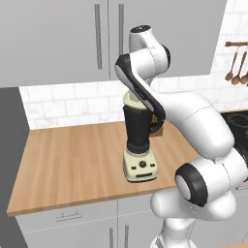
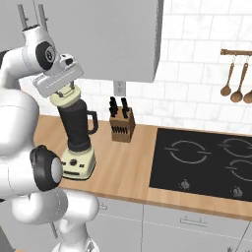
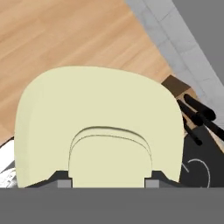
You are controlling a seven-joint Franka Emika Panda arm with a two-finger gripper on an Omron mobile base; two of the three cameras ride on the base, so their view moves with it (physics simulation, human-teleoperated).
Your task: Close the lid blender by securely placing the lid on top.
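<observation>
claw (image 2: 68, 91): points down over the top of the jar, its two tips set either side of the lid's raised centre knob; clamped on the lid by that knob.
lid (image 3: 100, 127): pale cream, rounded-square, directly under the claw; in the right base view it sits at the jar's mouth, slightly tilted. whether it is fully seated i cannot tell.
lid in left base view (image 1: 131, 100): a thin cream edge shows just above the dark jar, mostly behind the arm's forearm.
blender (image 2: 77, 142): straight below the claw; dark tapered jar with a side handle, on a cream base with a black dial and buttons, standing upright on the tabletop.
tabletop (image 1: 68, 164): wooden, below the claw, carrying the blender.
knife block (image 2: 122, 127): wooden with black handles, beyond the blender to the claw's right side in the right base view, near but not touching the jar's handle, against the tiled wall.
cooktop (image 2: 202, 160): black, set into the tabletop, farther out past the knife block.
wooden spoons (image 2: 236, 81): hang on a wall rail above the cooktop, well apart from the claw.
cabinets (image 1: 58, 38): grey, above and behind the claw.
</observation>
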